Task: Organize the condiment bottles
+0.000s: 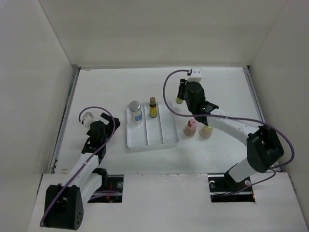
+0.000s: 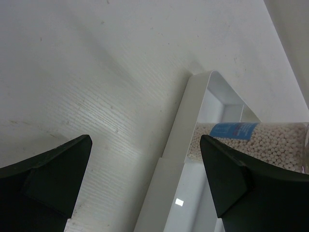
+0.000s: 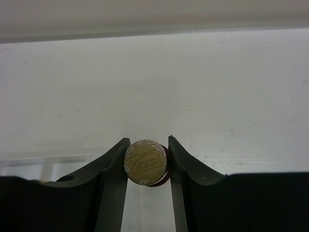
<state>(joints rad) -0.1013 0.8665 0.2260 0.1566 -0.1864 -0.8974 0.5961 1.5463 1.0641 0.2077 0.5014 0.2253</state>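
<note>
Right end effector [image 3: 147, 145]: mine, drawn in and clamped on a slim brown bottle [image 3: 145, 162] at its gold cap;
Left end effector [image 2: 145, 141]: mine, fingers wide apart, over the bare table left of the tray [image 2: 177, 140]

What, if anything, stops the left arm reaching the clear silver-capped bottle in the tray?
Nothing visible, so probably yes: the left gripper is open and faces the tray's left side, where the clear bottle stands. The right gripper, on a brown bottle, is right of the tray.
</note>
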